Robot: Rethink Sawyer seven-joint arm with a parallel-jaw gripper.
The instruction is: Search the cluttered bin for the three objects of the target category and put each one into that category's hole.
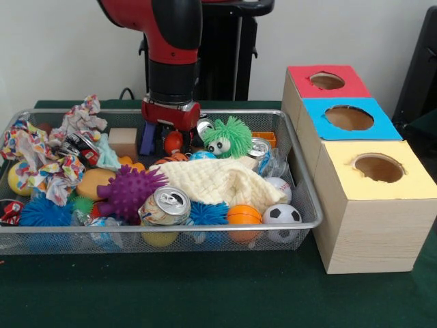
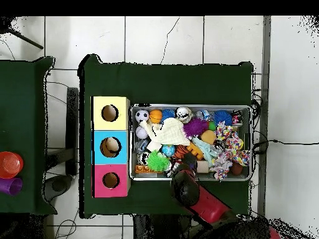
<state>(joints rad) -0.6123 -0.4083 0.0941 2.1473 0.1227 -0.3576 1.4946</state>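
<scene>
The arm has its claw (image 1: 161,137) lowered into the far side of the wire bin (image 1: 300,171), roughly at twelve o'clock of the clutter in the front view, with a purple finger (image 1: 148,139) showing beside a small orange ball (image 1: 173,142); the other finger is lost among the objects, so I cannot tell whether the claw is apart, together, or clamped on anything. This looks like the searching or picking step, with the claw down among the pile and nothing visibly carried toward the boxes. The target category is not stated, but the candidates lie all through the bin: a drink can (image 1: 165,206) at six o'clock, another can (image 1: 259,147) near two o'clock, a soccer ball (image 1: 282,214) and an orange ball (image 1: 244,215) at four to five o'clock, a purple spiky ball (image 1: 130,190) at eight o'clock, and a green fuzzy toy (image 1: 225,137) just beside the claw at its three o'clock. A cream cloth (image 1: 218,183) drapes over the middle and may hide more. The three holes sit to three o'clock of the bin on the green worktop (image 1: 205,294): red box (image 1: 326,82), blue box (image 1: 349,118), yellow box (image 1: 379,169). In the overhead view something pale seems to lie in the blue hole. The next move calls for a sure grip on one piece, a clean lift clear of the bin's rim, and a carry across to the matching hole.
</scene>
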